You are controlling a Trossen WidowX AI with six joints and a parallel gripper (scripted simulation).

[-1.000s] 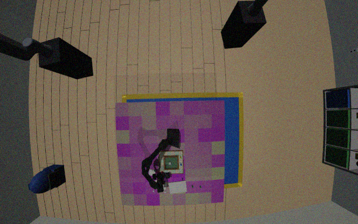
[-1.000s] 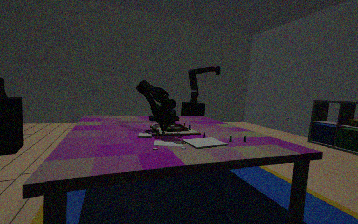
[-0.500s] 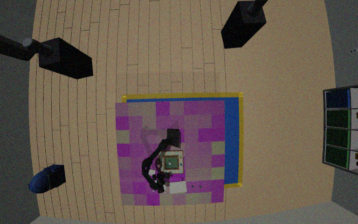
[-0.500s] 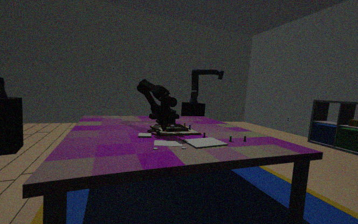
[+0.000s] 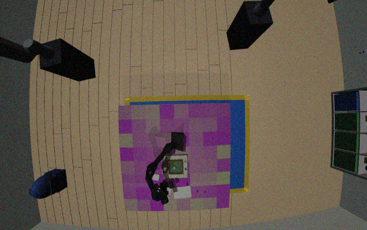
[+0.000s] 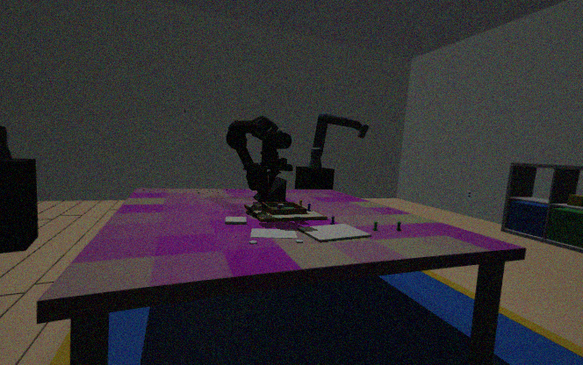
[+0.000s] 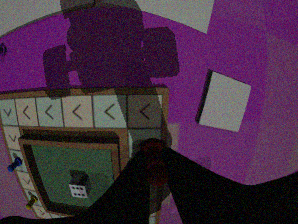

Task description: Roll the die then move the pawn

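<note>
Top view: arm (image 5: pixel 155 172) bent over the game board (image 5: pixel 175 167) on the purple checked table (image 5: pixel 210 144); board's green tray (image 5: pixel 176 166) shows the die (image 5: pixel 174 167) as a pale speck; white card (image 5: pixel 182 192) just beside the board.

Exterior view: gripper (image 6: pixel 269 198) high over the board's near-left corner; 2 dark pawns (image 6: pixel 375 226) stand well apart to the right.

Wrist view: fingers closed narrow on the red pawn (image 7: pixel 153 164), raised above the arrow track (image 7: pixel 73 112); die (image 7: pixel 77 191) lies in the tray (image 7: pixel 60 163).
</note>
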